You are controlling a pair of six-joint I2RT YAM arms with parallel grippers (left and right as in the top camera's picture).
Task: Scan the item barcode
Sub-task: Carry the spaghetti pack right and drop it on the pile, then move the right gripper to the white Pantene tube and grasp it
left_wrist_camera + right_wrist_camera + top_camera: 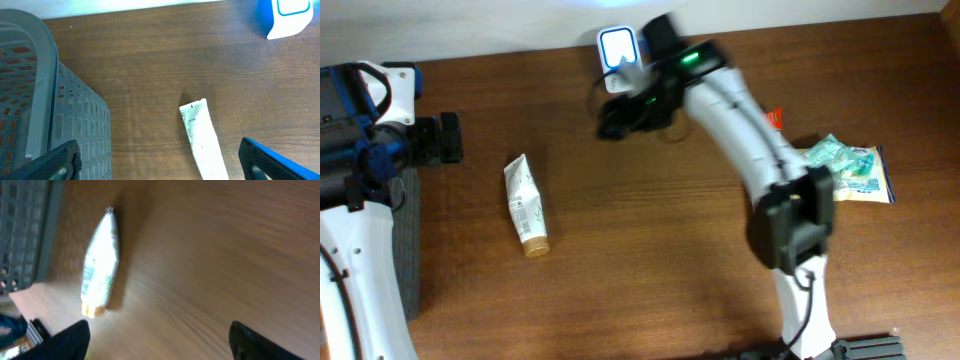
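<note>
And here we are at the wooden surface (620, 250), with the item, a white tube (525, 204) with green print and a tan cap, lying flat out in the open, left of centre. Its crimped end points toward the far edge and its cap toward the near edge, and nothing is touching it. The right end effector (615, 123) is up at the far side, just beside the blue-and-white scanner (618, 52) and well apart from the tube. The overhead view has it blurred, but the right wrist view settles it: the two dark fingers (65, 341) are spread wide at the bottom corners, with only bare wood between them. The tube (100, 265) lies off toward the upper left of that view. Over on the left, the left end effector (448, 140) sits near the edge of the surface, above the grey mesh basket (408, 250). Its own camera shows the jaws spread wide too, one black finger (55, 162) and one blue, gripping nothing. From there the tube (202, 140) is down on the wood ahead, the basket (45, 100) fills the left side, and the scanner (285, 17) peeks in at the top right corner. Far right on the surface, a small heap of green and blue packets (848, 168) lies beside the right arm.
</note>
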